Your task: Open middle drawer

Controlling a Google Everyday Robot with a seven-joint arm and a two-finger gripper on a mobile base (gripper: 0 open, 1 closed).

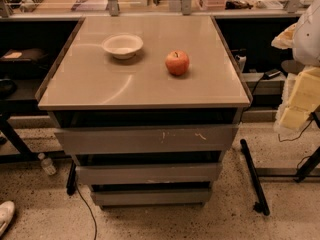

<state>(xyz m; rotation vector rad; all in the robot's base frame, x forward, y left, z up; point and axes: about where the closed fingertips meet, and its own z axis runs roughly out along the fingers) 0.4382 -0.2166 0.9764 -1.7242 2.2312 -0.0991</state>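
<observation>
The middle drawer (147, 174) is the plain grey flat front, second of three in the cabinet under the tabletop. It sits between the taller top front with white scratch marks (145, 140) and the short bottom front (150, 197). It looks pushed in, with a dark gap above it. My gripper (299, 101), pale yellow and white, is at the right edge of the view. It is to the right of the cabinet, higher than the tabletop, and touches nothing.
A white bowl (122, 45) and a red apple (177, 62) sit on the beige tabletop (100, 84). A black bar (254, 176) lies on the floor right of the cabinet. A plastic bottle (47, 165) and a cable (87, 209) are at the left. Shelves stand behind.
</observation>
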